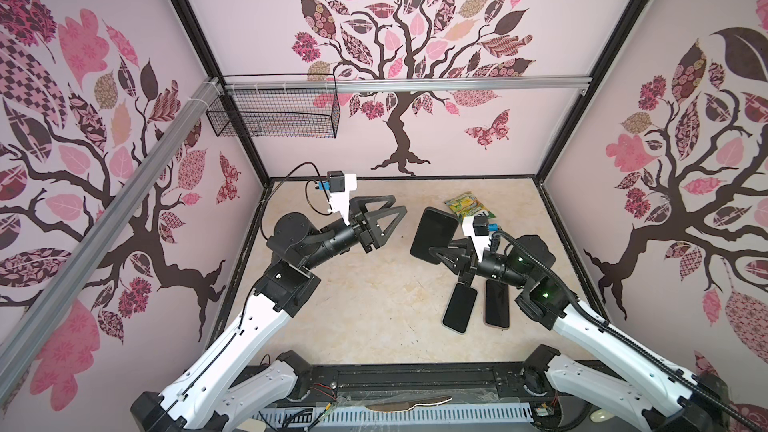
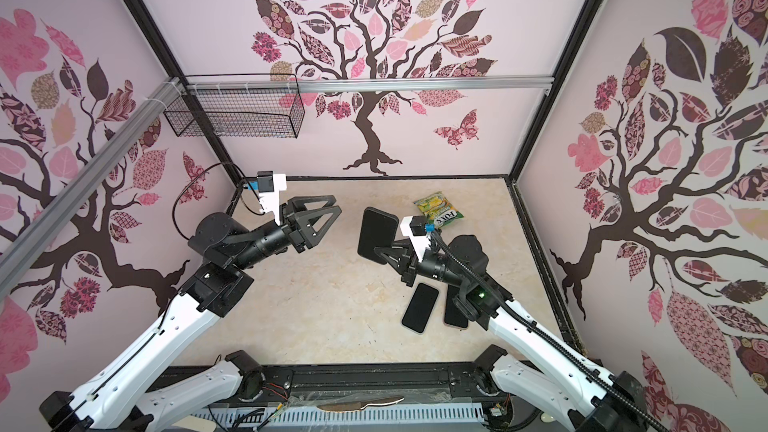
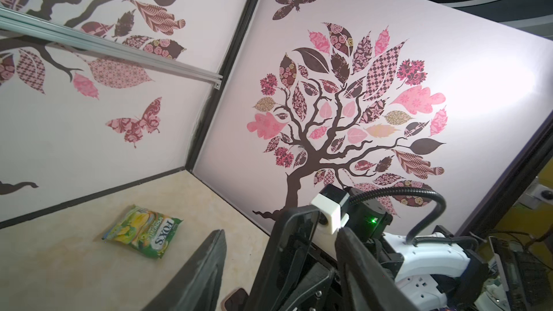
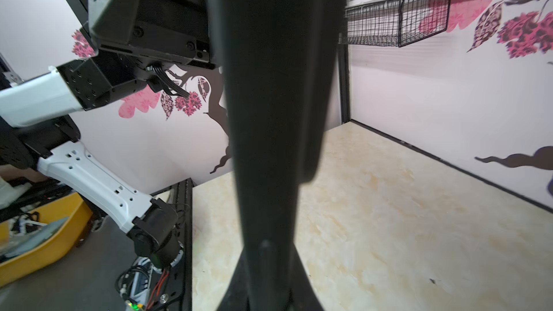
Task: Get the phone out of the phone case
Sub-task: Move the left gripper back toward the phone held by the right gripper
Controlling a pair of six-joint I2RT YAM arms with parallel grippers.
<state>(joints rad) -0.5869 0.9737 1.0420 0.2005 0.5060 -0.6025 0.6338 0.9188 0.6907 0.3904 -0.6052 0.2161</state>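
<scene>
My right gripper (image 1: 434, 251) is shut on a black phone case (image 1: 432, 232), holding it upright above the table (image 1: 353, 305). Only its dark flat face shows in both top views (image 2: 376, 234), so I cannot tell whether a phone sits inside. In the right wrist view the case (image 4: 278, 85) is edge-on between the fingers. My left gripper (image 1: 398, 204) is open a short way left of the case, not touching it. In the left wrist view the case (image 3: 294, 234) stands ahead of the open jaws. Two dark phones (image 1: 459, 307) (image 1: 497, 303) lie flat under the right arm.
A green and yellow snack packet (image 1: 469, 205) lies near the back of the table, behind the case. A black wire basket (image 1: 274, 112) hangs on the back wall's rail at the left. Walls close the table on three sides.
</scene>
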